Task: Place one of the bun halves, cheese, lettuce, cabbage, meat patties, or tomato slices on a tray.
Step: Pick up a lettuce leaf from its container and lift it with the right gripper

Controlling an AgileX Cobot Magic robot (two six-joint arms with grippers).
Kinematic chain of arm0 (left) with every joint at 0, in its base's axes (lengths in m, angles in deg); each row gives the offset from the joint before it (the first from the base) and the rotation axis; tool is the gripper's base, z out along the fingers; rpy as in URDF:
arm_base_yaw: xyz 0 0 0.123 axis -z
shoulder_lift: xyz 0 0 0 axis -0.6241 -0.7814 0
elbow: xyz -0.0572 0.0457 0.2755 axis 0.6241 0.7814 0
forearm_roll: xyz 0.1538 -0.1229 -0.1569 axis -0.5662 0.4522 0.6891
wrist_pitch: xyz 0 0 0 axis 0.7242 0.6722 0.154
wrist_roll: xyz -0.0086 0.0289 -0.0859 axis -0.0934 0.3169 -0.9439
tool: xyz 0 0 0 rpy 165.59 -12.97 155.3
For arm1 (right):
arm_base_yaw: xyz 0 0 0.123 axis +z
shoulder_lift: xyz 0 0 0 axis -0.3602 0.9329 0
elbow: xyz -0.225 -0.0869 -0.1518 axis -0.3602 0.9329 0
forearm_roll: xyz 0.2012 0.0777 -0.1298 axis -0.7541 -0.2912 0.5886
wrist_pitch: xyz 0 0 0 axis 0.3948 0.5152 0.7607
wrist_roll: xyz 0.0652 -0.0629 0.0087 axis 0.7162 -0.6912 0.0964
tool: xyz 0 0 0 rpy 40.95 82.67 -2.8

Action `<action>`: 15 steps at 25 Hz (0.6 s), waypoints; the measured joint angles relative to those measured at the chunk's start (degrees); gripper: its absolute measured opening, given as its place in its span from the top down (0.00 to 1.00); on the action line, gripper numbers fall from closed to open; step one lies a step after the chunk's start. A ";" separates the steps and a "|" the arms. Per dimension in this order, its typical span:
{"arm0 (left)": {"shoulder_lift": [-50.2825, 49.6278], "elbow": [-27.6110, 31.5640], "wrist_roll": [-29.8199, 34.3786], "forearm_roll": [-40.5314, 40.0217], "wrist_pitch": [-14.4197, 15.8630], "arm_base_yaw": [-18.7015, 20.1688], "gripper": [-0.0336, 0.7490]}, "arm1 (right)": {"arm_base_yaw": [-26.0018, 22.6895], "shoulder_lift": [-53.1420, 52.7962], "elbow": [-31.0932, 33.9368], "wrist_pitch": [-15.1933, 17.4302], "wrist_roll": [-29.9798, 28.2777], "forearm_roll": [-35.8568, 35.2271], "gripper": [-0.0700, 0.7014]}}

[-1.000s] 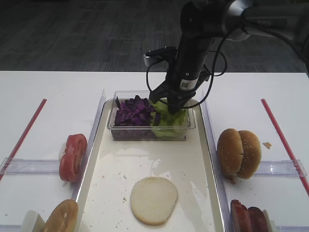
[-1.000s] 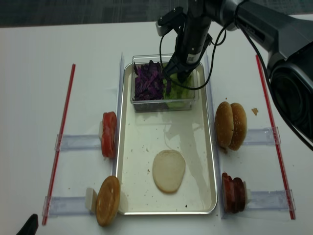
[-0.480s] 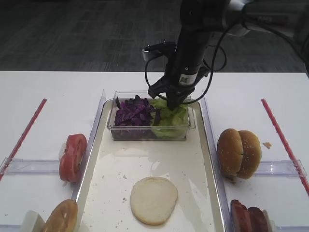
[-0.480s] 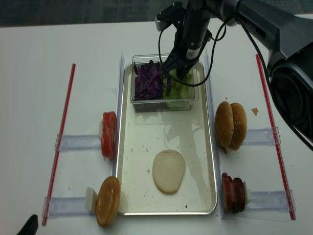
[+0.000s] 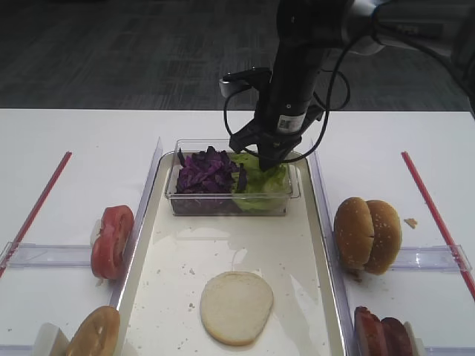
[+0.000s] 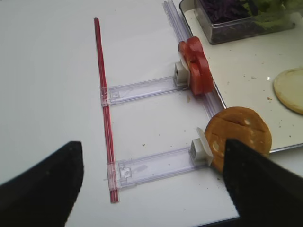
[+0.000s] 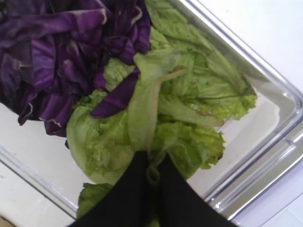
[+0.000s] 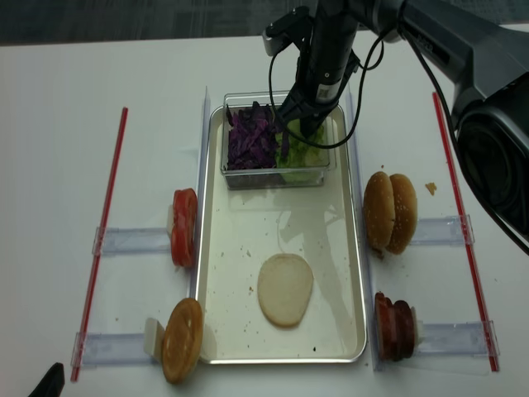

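My right gripper (image 5: 269, 157) hangs over the right half of a clear tub (image 5: 230, 205) and is shut on a light green lettuce (image 7: 189, 99) leaf, whose stem is pinched between the black fingertips (image 7: 142, 179). Purple cabbage (image 5: 206, 172) fills the tub's left half. The tub stands at the far end of the cream tray (image 5: 297, 245), and a pale bun disc (image 5: 236, 306) lies near its front. My left gripper (image 6: 152, 151) is open above the bare table left of the tray, holding nothing.
Tomato slices (image 5: 111, 241) and a plain brown bun half (image 6: 239, 137) stand in clear holders left of the tray. Two bun halves (image 5: 367, 235) and meat patties (image 5: 382, 334) stand on the right. Red strips (image 6: 104, 109) lie along both outer sides.
The right gripper has risen slightly from the lettuce pile and stayed shut, drawing a leaf up with it. The left arm has not moved.
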 joint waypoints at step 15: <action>0.00 0.00 0.00 0.00 0.00 0.00 0.25 | -0.10 -1.54 -5.89 1.35 0.00 -1.48 0.82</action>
